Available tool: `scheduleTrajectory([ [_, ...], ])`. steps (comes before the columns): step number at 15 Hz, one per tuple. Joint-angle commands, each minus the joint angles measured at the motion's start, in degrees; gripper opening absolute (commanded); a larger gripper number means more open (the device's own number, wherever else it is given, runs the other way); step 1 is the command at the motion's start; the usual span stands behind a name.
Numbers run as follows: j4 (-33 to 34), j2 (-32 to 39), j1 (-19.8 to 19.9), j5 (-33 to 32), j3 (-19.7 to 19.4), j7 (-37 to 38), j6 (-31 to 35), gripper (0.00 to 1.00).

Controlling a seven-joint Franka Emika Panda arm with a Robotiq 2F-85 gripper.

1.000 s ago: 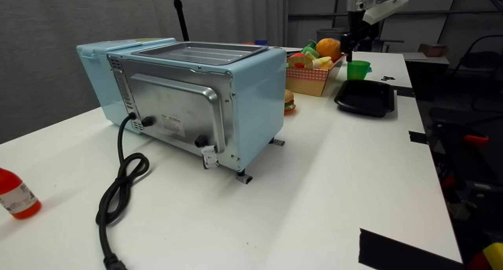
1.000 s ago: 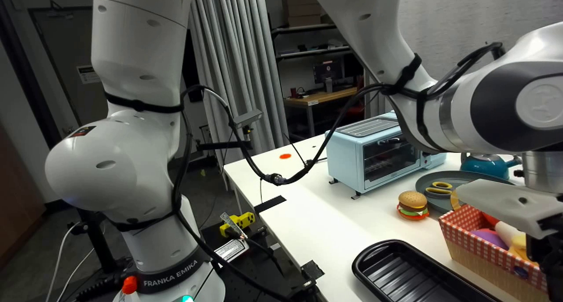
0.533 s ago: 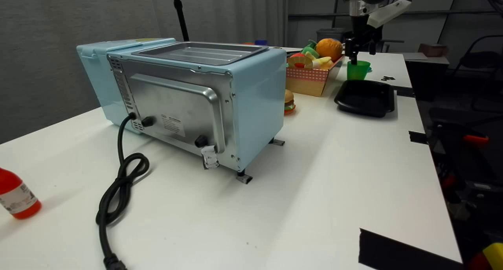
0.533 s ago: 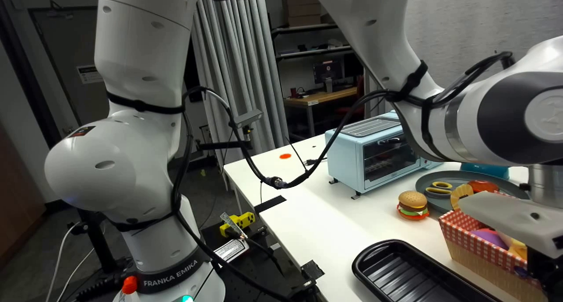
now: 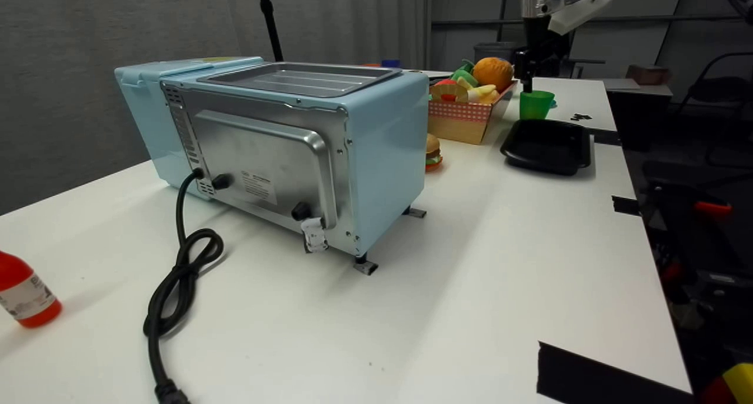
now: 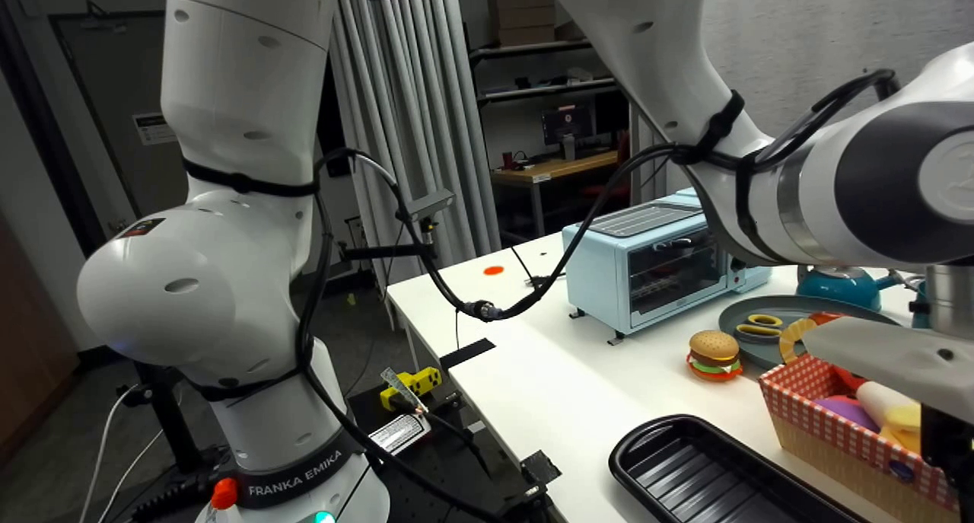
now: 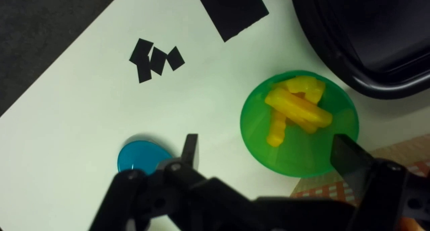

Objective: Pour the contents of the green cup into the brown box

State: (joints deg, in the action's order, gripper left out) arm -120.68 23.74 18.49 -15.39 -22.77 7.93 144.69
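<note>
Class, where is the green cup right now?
In an exterior view, the green cup stands upright at upper right, just beyond the black tray and right of the brown box.

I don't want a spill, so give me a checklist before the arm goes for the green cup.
1. End effector open: ok.
2. Green cup upright on the table: ok.
3. Yellow pieces inside the cup: ok.
4. Cup centred between the fingers: not ok; in the wrist view it sits toward one finger.
5. That finger clear of the rim: cannot tell; they overlap in the wrist view.
6. Brown box open on top: ok; it holds toy food.
</note>
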Motion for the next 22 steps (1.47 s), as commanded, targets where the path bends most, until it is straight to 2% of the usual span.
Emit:
scheduleTrajectory([
  [1, 0.23, -1.87, 0.88, 2.49, 1.17, -3.87, -2.69, 1.00],
  [6, -0.78, -2.22, 0.98, 4.60, 2.28, -5.90, -3.13, 1.00],
  [22, -0.41, 0.79, 0.63, 3.64, 1.86, -4.79, -3.89, 1.00],
])
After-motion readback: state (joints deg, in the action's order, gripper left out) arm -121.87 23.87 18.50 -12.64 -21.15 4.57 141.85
